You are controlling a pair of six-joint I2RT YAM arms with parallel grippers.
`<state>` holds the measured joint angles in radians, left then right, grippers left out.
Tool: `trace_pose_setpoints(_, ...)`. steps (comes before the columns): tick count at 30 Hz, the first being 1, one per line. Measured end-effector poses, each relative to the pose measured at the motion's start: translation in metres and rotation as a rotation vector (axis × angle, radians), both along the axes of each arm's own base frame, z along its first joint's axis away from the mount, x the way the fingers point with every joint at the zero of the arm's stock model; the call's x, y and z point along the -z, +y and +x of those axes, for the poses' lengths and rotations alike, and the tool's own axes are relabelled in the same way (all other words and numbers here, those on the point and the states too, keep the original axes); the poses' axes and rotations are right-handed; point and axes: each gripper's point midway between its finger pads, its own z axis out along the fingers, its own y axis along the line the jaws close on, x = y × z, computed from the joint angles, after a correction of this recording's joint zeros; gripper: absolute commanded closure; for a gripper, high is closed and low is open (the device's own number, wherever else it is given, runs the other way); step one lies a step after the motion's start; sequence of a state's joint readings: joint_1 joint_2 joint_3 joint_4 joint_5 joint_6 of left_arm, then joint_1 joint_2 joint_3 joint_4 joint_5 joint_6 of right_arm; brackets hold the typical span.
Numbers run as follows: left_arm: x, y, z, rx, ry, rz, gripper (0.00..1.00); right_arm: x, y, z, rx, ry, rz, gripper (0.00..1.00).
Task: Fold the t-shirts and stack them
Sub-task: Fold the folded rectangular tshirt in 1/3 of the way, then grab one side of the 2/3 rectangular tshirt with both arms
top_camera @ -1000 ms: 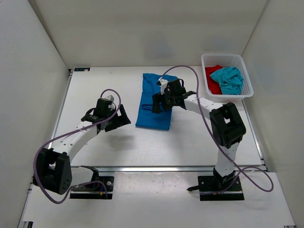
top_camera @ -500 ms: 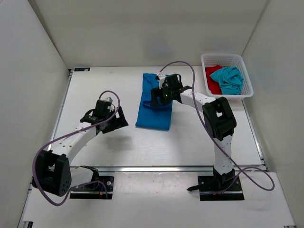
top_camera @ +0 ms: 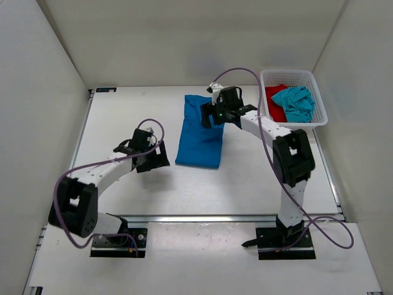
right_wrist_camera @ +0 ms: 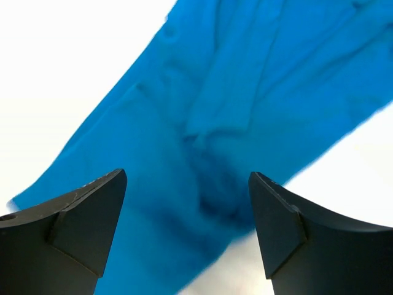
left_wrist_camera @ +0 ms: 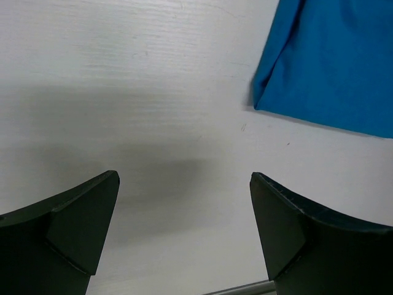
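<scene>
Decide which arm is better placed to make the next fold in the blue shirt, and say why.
Probably right. The right gripper, open, hangs over the shirt's far half, cloth filling its wrist view. The left gripper, also open, is over bare table beside the shirt's near corner.

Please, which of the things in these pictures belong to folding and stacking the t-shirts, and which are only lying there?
Belong to the job:
blue t-shirt, a long strip on the table
teal t-shirt and red t-shirt, both crumpled in the white mesh basket

Only lying there:
white mesh basket
table
</scene>
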<state>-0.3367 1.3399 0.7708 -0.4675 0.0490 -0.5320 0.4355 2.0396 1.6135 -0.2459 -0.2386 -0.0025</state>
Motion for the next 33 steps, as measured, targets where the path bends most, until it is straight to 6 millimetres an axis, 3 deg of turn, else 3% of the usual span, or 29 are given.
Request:
trace_pose_setpoints(4,0.018,-0.018,0.005,0.06,0.034,0.019,0.09,-0.022,-0.02,-0.061,0.009,0.001,0.018,0.25)
trace_pose_setpoints(7,0.024,-0.03,0.016,0.09,0.032,0.015,0.16,-0.026,-0.035,-0.111,0.016,0.014,0.049,0.28)
trace_pose_setpoints(10,0.023,-0.04,0.028,0.106,0.011,0.0,0.23,-0.006,-0.039,-0.151,0.011,0.074,0.075,0.32)
trace_pose_setpoints(15,0.029,-0.056,0.035,0.138,-0.01,-0.013,0.34,0.052,-0.037,-0.201,-0.006,0.253,0.085,0.35)
trace_pose_setpoints(17,0.035,-0.06,0.035,0.152,-0.002,-0.015,0.38,0.063,-0.032,-0.207,-0.016,0.292,0.091,0.38)
trace_pose_setpoints(22,0.039,-0.069,0.041,0.169,-0.01,-0.023,0.48,0.075,-0.02,-0.198,-0.024,0.312,0.121,0.41)
trace_pose_setpoints(26,0.042,-0.074,0.045,0.175,-0.018,-0.024,0.62,0.078,-0.018,-0.192,-0.019,0.309,0.124,0.44)
trace_pose_setpoints(28,0.043,-0.076,0.046,0.174,-0.022,-0.029,0.76,0.077,-0.018,-0.19,-0.017,0.303,0.128,0.5)
trace_pose_setpoints(30,0.045,-0.078,0.047,0.181,-0.024,-0.031,0.93,0.076,-0.018,-0.187,-0.014,0.296,0.136,0.63)
trace_pose_setpoints(33,0.045,-0.081,0.047,0.192,-0.029,-0.032,1.0,0.078,-0.019,-0.183,-0.008,0.291,0.139,0.84)
